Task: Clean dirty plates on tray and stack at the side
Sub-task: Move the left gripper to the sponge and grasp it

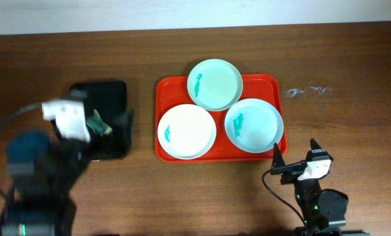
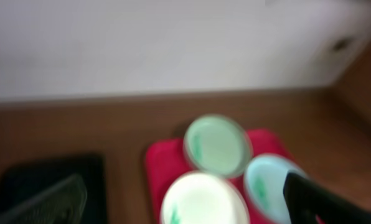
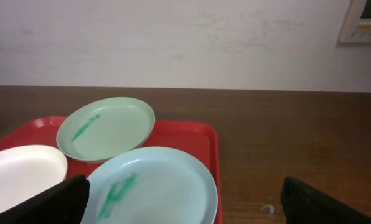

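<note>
Dark brown wood makes up the table (image 1: 353, 59), and a white wall runs behind its far edge. Toward the left edge, about midway between far and near, we see a small black tray (image 1: 111, 92). The left arm hangs over it, badly blurred in the overhead view. In the left wrist view the left gripper (image 2: 184, 180) faces the plates. Its two dark fingers sit at the lower corners of that view with a wide gap between them, so we read its jaws as spread, holding nothing.

At the middle of the table, nearer the far edge than the near one, lies the red tray (image 1: 170, 88), and all three plates are on it. The white plate (image 1: 186, 131) sits in the tray's near left part, with a teal smear on its left side. The green plate (image 1: 214, 84) sits at the far middle, overlapping the tray's far rim, and has a teal streak along its left side. The blue plate (image 1: 253, 124) fills the near right part, with a teal smear left of its centre. The three crowd close together; we cannot tell whether their rims touch.

To the right of the tray, toward the far right corner, we notice a pale smudge (image 1: 307, 90) on the wood. Near the near edge, just beside the tray's near right corner, the right gripper (image 1: 295, 149) points toward the far edge. Its jaws are spread wide and empty.
</note>
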